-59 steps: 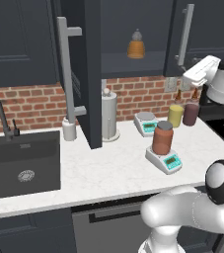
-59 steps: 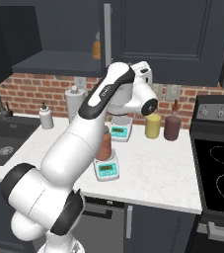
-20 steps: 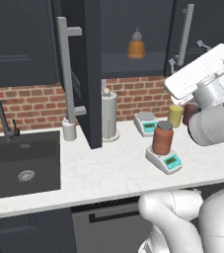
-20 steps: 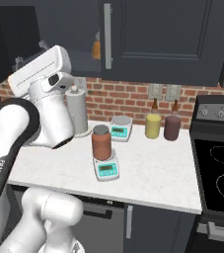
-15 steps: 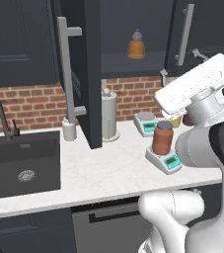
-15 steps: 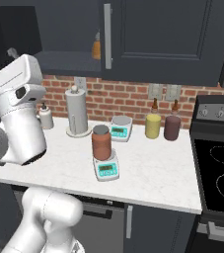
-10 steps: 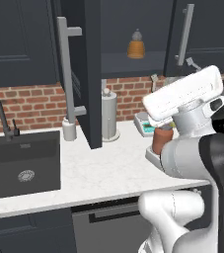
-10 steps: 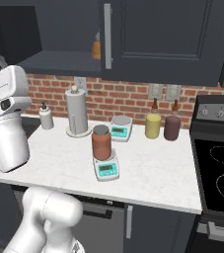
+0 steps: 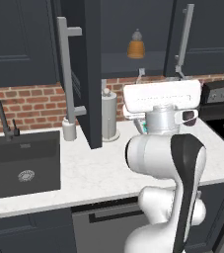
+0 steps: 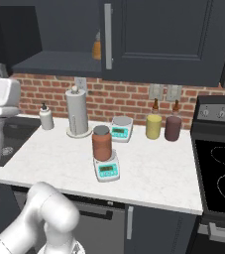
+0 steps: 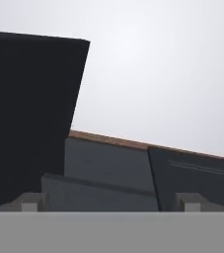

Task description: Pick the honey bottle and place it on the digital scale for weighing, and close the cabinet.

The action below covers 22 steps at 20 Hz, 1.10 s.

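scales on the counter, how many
2: the low white scale with teal display under the reddish-brown grey-lidded jar, and a boxier white scale behind it near the brick wall. None seem hidden.

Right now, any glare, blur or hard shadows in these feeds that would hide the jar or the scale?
Right base view: even flat light, no glare, jar on the scale sharp. Left base view: equally sharp, soft shadows, but the arm covers that spot. Hand view: soft, low-detail dark cabinet panels against a pale blank ceiling.
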{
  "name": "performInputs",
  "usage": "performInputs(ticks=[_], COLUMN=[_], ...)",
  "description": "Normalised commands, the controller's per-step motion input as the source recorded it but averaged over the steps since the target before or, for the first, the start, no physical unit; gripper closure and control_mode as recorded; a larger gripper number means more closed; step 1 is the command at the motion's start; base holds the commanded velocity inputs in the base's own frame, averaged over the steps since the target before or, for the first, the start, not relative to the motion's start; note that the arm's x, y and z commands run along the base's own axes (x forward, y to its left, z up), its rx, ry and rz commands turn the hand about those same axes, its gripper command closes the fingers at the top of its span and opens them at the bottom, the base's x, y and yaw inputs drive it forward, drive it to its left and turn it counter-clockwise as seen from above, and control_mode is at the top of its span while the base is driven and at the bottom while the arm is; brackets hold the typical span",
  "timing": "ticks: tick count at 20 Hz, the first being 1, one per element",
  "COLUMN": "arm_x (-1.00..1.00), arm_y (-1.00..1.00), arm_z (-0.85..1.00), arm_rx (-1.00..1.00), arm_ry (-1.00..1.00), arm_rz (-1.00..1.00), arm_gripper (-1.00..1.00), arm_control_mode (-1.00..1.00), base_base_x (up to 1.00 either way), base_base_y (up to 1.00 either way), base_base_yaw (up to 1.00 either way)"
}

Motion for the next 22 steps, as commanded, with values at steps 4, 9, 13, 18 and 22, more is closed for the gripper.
performInputs(ticks=[4, 9, 13, 18, 22], arm_x=[0.49, 0.01, -0.40, -0.07, 0.00], arm_y=[-0.29, -0.71, -0.81, -0.21, -0.40], arm_z=[-0.51, -0.40, -0.25, -0.54, -0.73], arm_rx=[0.06, 0.08, 0.11, 0.04, 0.01], arm_ry=[0.04, 0.02, 0.00, 0.06, 0.21], arm_rz=[0.00, 0.07, 0.14, 0.15, 0.21], arm_gripper=[-1.00, -1.00, -1.00, -1.00, -1.00], arm_control_mode=[-1.00, -1.00, -1.00, -1.00, -1.00], base_base_x=[0.00, 0.00, 0.00, 0.00, 0.00], base_base_y=[0.00, 0.00, 0.00, 0.00, 0.00], base_base_yaw=[0.00, 0.00, 0.00, 0.00, 0.00])
